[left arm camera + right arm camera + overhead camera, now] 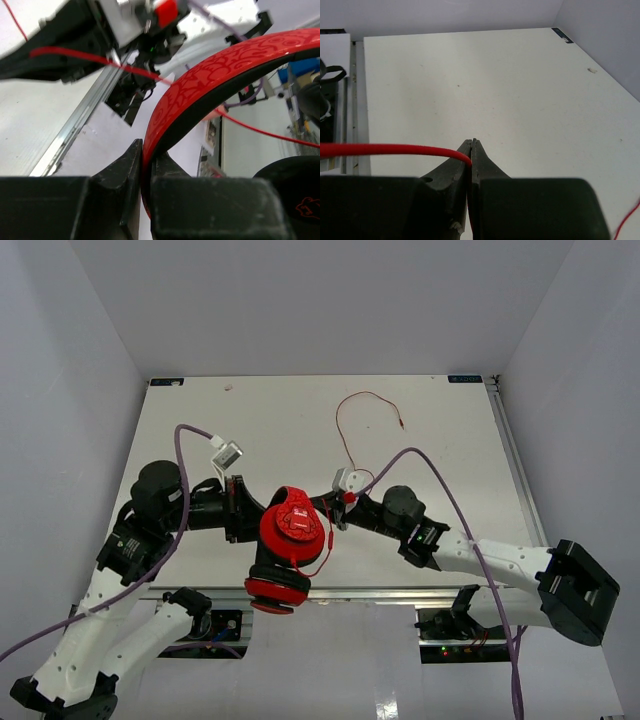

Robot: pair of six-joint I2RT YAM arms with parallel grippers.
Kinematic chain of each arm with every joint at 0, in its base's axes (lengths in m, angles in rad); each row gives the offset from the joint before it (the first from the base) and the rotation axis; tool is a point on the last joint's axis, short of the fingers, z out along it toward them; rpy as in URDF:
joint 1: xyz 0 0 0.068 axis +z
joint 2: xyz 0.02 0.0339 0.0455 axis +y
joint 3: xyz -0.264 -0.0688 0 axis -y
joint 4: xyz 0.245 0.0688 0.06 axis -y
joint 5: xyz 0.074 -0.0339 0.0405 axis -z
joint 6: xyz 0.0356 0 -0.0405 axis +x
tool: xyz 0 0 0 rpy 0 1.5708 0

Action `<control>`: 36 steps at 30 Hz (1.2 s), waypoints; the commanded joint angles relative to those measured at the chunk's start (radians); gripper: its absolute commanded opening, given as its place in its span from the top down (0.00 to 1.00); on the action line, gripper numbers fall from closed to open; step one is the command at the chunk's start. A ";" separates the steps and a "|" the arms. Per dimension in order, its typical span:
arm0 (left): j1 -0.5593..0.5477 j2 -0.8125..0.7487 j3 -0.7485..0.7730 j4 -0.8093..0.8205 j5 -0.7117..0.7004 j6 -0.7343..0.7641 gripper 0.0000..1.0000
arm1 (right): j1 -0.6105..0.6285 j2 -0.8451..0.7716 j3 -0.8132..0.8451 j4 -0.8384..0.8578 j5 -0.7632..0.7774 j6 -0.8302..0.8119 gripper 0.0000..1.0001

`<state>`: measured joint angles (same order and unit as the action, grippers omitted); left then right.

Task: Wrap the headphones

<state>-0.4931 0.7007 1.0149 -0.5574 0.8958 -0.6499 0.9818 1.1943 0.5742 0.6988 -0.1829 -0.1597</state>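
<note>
The red and black headphones (288,540) hang above the table's near edge, between the two arms. My left gripper (148,150) is shut on the patterned red headband (210,80) and holds the headphones up; it also shows in the top view (262,522). One black-padded earcup (292,192) shows at the lower right of the left wrist view. My right gripper (471,145) is shut on the thin red cable (390,149) just right of the headphones, as the top view (338,512) also shows. The rest of the cable (345,420) loops across the table to the plug (402,424).
Thick purple cables (445,490) arch over both arms. An aluminium rail (400,592) runs along the table's near edge, with electronics below it. A small white scrap (229,388) lies at the far left of the table. Grey walls enclose the table.
</note>
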 commanded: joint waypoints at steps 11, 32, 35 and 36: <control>-0.011 0.143 -0.162 0.085 0.205 0.221 1.00 | -0.202 0.112 0.412 -0.474 0.032 -0.073 0.92; -0.042 0.097 -0.122 0.444 0.020 -0.012 1.00 | -0.171 0.210 0.428 -0.377 -0.016 0.095 0.92; -0.045 0.104 -0.137 0.453 0.015 -0.021 1.00 | -0.167 0.211 0.425 -0.375 -0.007 0.097 0.92; -0.048 0.107 -0.141 0.455 0.013 -0.022 1.00 | -0.166 0.211 0.424 -0.375 -0.005 0.096 0.92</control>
<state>-0.5266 0.8154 0.8478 -0.1646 0.9161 -0.6251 0.8133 1.4082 1.0021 0.2625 -0.2050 -0.0828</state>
